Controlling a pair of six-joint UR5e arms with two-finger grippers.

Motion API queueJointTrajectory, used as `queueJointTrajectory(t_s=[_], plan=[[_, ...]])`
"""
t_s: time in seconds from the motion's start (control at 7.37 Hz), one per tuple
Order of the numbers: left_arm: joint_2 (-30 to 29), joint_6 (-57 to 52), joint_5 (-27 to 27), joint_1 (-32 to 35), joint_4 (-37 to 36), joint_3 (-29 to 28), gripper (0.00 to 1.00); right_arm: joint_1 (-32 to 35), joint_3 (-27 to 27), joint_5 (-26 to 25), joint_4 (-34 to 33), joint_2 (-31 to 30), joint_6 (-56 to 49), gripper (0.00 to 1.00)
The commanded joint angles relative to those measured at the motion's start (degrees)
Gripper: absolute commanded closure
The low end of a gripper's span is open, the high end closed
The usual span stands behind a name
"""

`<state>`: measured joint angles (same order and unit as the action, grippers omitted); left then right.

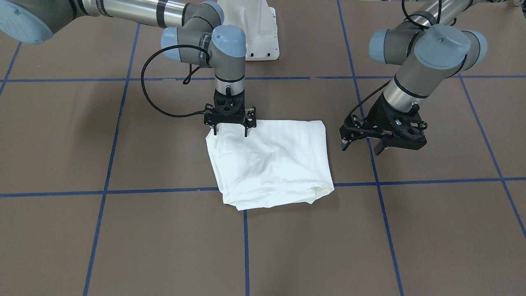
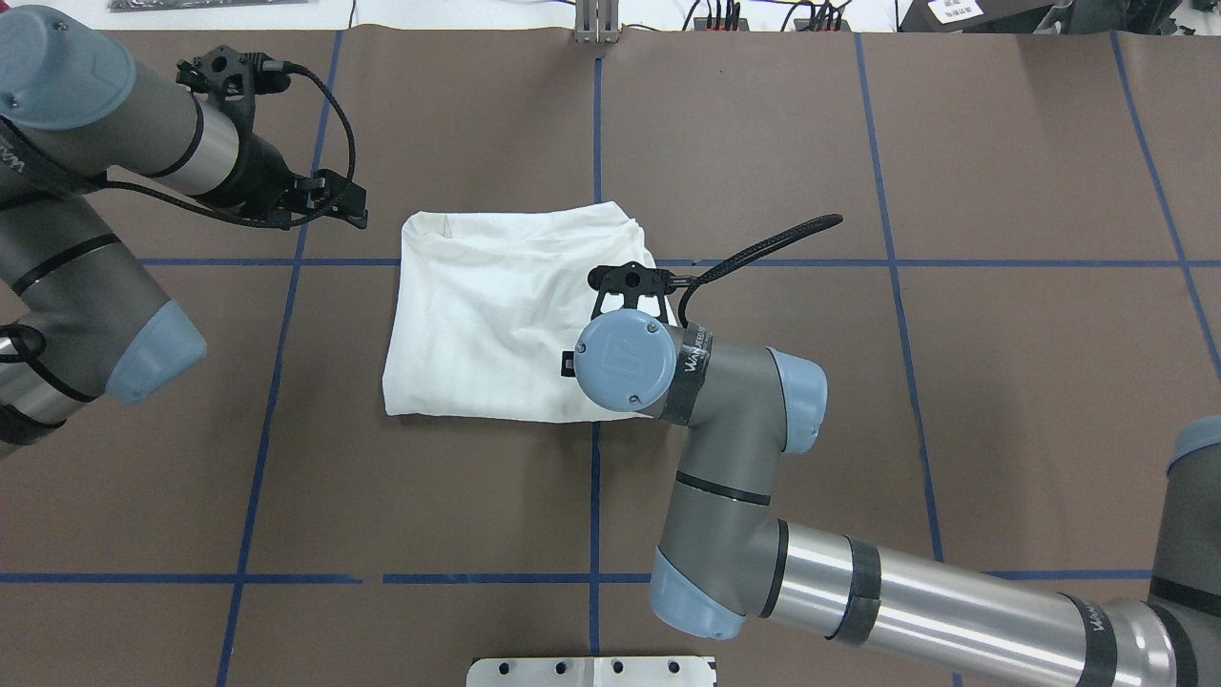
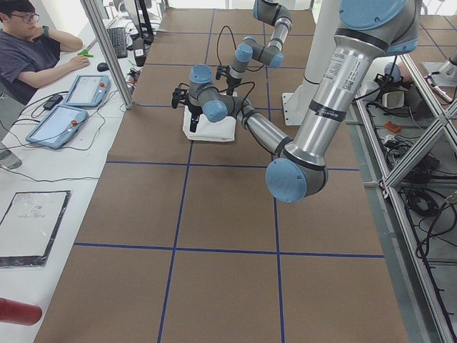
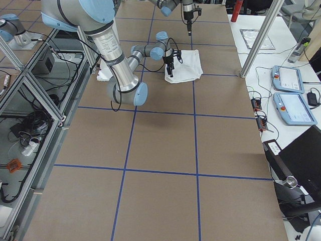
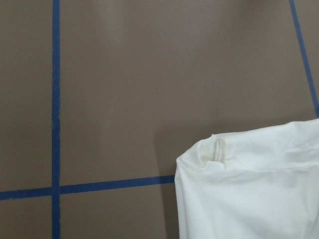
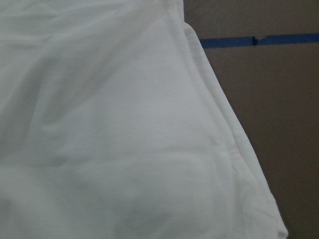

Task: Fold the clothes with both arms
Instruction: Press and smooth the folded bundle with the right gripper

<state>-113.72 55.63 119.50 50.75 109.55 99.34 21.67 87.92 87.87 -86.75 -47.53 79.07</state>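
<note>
**Front-facing view.** The T-shirt [image 1: 271, 164] lies near the middle of the tabletop [image 1: 123, 238], folded into a rough, wrinkled rectangle. The right end effector [image 1: 230, 132] stands vertical over the shirt's robot-side corner, fingers spread, tips at the cloth, nothing pinched. The left end effector [image 1: 362, 148] is tilted just beside the opposite side edge, clear of the cloth, fingers spread and empty.

**Overhead view.** The T-shirt [image 2: 496, 324] sits between both arms. The right wrist hides its own fingers here.

**Side views.** These are too small to add anything.

**Left wrist view.** This shows a rounded, doubled corner of the shirt [image 5: 239, 189].

**Right wrist view.** Hemmed edges lie stacked at the shirt's border [image 6: 219, 149].

**Assessment.** The shirt is judged light, limp and layered (layers likely to slide apart). It is best held at two corners of one edge, pinching every layer, and lifted level.
</note>
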Motion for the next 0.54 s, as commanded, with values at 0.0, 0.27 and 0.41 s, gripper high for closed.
queueJointTrajectory(t_s=[0.0,0.27,0.41], plan=[[0.0,0.0,0.0,0.0,0.0,0.0,0.0,-1.4,0.1,-0.7,0.0,-0.5,0.9,0.0],[0.0,0.0,0.0,0.0,0.1,0.0,0.0,-2.6,0.1,-2.0,0.0,-0.9,1.1,0.0],[0.0,0.0,0.0,0.0,0.1,0.0,0.0,-2.7,0.0,-2.2,0.0,-1.1,1.0,0.0]])
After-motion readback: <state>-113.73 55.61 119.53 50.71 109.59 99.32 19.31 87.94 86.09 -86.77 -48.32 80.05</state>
